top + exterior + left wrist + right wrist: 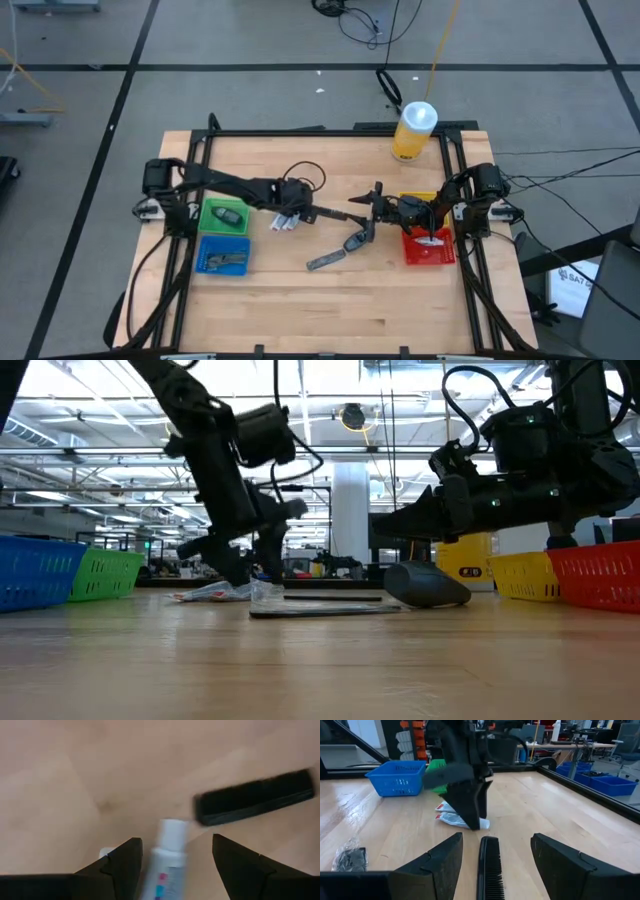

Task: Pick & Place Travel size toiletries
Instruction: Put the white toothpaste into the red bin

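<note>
Tube (165,865) lies between the part-open left gripper (172,865); an off-centre close could squirt it against the comb (255,796). Right gripper (492,865) waits open.

tubes (285,221) mid-table w/ comb (318,213) to right, two bins (224,235) left, two bins (428,248) right

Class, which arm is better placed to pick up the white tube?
Left. The left gripper hangs with open jaws straddling the white tube. The right gripper faces the black comb instead.
</note>
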### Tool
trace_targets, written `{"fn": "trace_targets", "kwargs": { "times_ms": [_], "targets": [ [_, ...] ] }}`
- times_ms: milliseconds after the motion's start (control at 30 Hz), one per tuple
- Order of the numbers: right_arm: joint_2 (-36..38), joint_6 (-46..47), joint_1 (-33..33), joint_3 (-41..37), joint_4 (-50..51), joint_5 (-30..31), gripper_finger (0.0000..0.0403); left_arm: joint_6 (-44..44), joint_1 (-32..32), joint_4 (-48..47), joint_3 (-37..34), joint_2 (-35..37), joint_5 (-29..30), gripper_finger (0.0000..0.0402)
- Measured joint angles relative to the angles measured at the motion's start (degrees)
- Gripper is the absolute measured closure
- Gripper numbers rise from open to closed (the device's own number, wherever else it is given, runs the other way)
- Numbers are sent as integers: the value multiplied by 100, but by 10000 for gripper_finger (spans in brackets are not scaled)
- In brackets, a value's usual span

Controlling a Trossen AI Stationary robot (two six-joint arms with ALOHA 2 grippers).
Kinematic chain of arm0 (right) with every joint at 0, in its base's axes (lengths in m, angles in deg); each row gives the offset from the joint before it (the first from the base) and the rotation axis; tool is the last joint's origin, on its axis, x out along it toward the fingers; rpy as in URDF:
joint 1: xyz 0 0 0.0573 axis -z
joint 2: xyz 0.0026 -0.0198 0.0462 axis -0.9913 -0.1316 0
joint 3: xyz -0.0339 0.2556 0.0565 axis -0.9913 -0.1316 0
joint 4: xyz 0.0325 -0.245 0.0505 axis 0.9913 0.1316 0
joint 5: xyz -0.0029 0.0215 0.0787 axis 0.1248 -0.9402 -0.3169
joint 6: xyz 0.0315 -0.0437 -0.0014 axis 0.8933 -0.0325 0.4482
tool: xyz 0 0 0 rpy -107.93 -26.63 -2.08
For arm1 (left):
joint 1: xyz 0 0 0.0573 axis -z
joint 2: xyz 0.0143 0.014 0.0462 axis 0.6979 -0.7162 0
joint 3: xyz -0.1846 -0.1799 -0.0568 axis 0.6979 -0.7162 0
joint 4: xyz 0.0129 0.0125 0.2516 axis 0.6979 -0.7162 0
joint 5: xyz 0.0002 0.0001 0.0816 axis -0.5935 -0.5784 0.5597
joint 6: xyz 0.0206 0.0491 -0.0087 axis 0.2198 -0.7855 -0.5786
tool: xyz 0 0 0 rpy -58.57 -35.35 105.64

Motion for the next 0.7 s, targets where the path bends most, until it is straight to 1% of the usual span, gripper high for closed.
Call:
{"fn": "trace_targets", "kwargs": {
  "times_ms": [167, 300, 400, 533, 700],
  "targets": [
    [0, 2, 1, 0, 16, 0, 177, 106, -23, 106, 28, -233, -72, 164],
    [0, 2, 1, 0, 25, 0, 177, 74, 99, 115, 22, -255, 13, 177],
    [0, 2, 1, 0, 25, 0, 177, 72, 215, 110, 15, -224, -24, 200],
    [0, 2, 1, 0, 27, 0, 177, -35, 329, 83, 7, -152, -164, 240],
    [0, 26, -1, 0, 30, 0, 177, -199, 369, 27, 7, -98, -164, 290]
  ]
}}
